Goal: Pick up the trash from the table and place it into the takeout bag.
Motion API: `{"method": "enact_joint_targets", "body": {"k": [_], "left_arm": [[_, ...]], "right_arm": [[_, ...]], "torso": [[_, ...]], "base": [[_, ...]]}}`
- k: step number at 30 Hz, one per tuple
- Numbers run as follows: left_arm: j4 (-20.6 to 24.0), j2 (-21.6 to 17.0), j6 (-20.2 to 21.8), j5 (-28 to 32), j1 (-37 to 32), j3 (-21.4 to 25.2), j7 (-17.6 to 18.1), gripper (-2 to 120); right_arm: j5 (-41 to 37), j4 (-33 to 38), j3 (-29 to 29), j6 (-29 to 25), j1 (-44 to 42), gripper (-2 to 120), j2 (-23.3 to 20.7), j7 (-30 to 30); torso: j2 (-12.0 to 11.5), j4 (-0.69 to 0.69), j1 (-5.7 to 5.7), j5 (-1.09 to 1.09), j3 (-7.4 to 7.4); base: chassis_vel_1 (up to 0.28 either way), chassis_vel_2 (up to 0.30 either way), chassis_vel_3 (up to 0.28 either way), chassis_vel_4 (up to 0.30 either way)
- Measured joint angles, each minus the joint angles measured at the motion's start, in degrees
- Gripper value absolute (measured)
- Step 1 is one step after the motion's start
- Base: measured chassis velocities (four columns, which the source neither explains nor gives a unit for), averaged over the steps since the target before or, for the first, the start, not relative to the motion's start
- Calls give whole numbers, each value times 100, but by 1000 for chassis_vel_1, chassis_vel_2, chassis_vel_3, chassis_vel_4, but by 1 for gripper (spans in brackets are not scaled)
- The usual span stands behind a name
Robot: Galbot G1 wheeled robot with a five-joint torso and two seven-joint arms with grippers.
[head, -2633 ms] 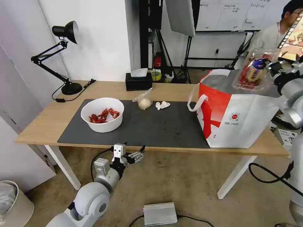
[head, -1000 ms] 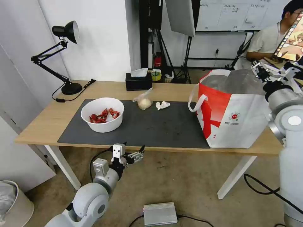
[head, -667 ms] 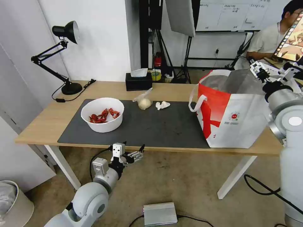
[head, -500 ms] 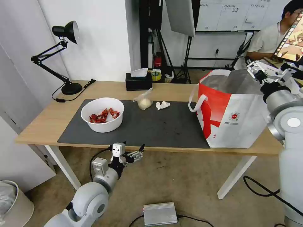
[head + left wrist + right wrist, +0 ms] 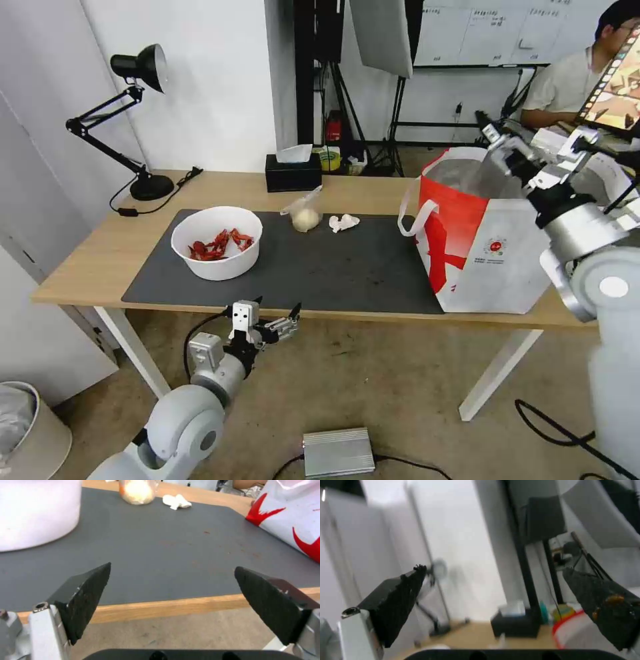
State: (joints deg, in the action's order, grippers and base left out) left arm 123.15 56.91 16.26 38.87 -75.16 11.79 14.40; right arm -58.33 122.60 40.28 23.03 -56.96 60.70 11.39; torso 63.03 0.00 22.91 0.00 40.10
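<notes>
Trash, a white round bowl of red crayfish shells [image 5: 216, 241], stays on the grey mat; the empty right gripper [image 5: 517, 143], fingers apart, has swung leftward above the red-and-white takeout bag [image 5: 490, 250]. The left gripper [image 5: 275, 319] remains spread just in front of the table edge [image 5: 87, 257].

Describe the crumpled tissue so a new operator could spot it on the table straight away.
Start at the dark grey mat on the wooden table and follow its far edge toward the takeout bag. The tissue lies there, just beside the knotted clear bag. It is the small, flat, white wad; its neighbour is taller, see-through and holds a pale lump.
</notes>
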Motion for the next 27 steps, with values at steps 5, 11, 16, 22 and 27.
{"method": "enact_joint_targets", "body": {"k": [5,11,16,22,27], "left_arm": [[16,-55,-3,-1,-6,89,-11,100],[30,-99,-99,-84,-76,225,-39,100],[-7,-118,-181,-133,-104,346,-49,100],[-9,-137,-207,-143,-147,416,-43,100],[27,-164,-206,-194,-219,506,-36,100]], "right_arm": [[973,251,-155,-111,-448,100,-108,243],[1755,484,-304,-317,-1298,100,-168,-182],[2347,620,-375,-589,-2055,100,-34,-337],[2656,748,-498,-578,-2538,100,150,-562],[2899,884,-663,-293,-2799,100,262,-1068]], "torso": [[0,1,0,0,0],[0,0,1,0,1],[0,0,0,-1,0],[0,0,0,-1,0],[0,0,1,-1,0]], "base": [[0,0,0,0],[0,0,0,0],[0,0,0,0],[0,0,0,0],[0,0,0,0]]}}
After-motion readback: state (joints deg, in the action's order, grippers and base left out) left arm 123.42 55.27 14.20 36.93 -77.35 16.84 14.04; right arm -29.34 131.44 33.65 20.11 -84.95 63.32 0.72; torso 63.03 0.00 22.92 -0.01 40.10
